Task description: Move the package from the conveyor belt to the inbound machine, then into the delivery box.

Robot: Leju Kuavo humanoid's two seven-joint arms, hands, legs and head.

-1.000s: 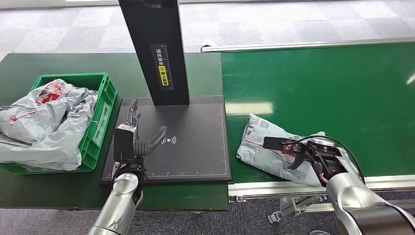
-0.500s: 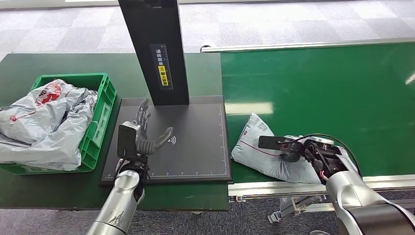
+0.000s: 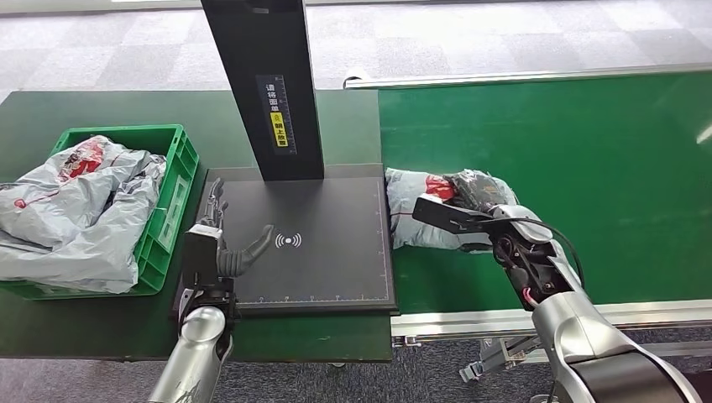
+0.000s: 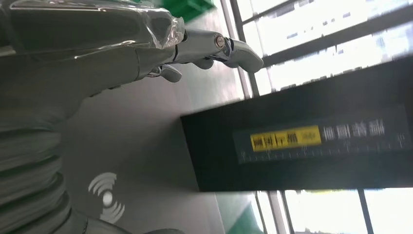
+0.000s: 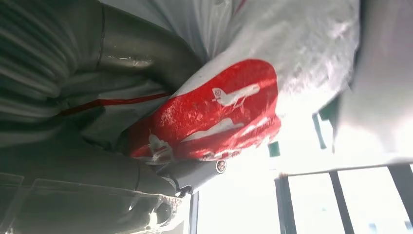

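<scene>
The grey package (image 3: 406, 223) with red print is gripped by my right hand (image 3: 470, 220) and hangs just above the green conveyor belt (image 3: 588, 151), right beside the right edge of the inbound machine's black plate (image 3: 336, 277). In the right wrist view the package (image 5: 219, 112) sits between the thumb and the fingers (image 5: 195, 173) of my right hand (image 5: 122, 63). My left hand (image 3: 220, 245) hovers open over the left part of the plate, fingers spread, holding nothing. The left wrist view shows my left hand (image 4: 97, 44) above the plate (image 4: 141, 146).
The machine's black column (image 3: 269, 84) rises from the back of the plate. A green crate (image 3: 180, 180) at the left holds several grey packages (image 3: 75, 210). The belt's metal rail (image 3: 504, 317) runs along the near edge.
My right hand has lifted the package off the belt and carried it left and away, up to the plate's right edge. My left hand has drifted slightly left, still open.
</scene>
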